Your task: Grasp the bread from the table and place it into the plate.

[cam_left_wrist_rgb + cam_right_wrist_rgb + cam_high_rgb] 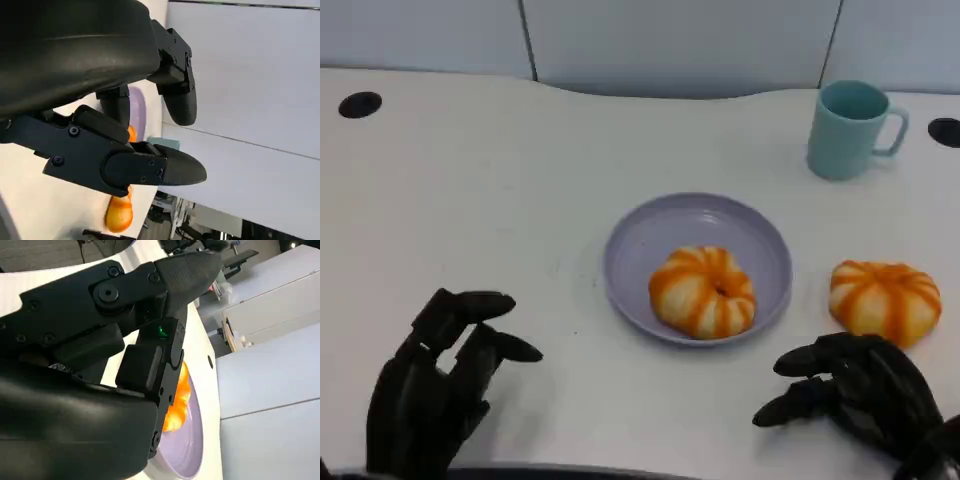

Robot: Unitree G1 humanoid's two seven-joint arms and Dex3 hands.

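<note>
At the near edge of the white desk (470, 200) both black hands have nothing in them. The left hand (435, 385) is raised by the near left corner, its fingers spread apart and reaching forward. The right hand (865, 395) sits by the near right corner, fingers loosely curved and apart, empty as well. Just beyond the right hand, nearly touching its fingers, an orange-and-white striped bread (884, 300) lies on the desk, to the right of the plate and apart from it. In the middle of the desk the lilac plate (650, 235) holds a second striped bread (702, 291), set toward its near side. Farther back, near the far right corner, a teal mug (850, 128) stands upright.
</note>
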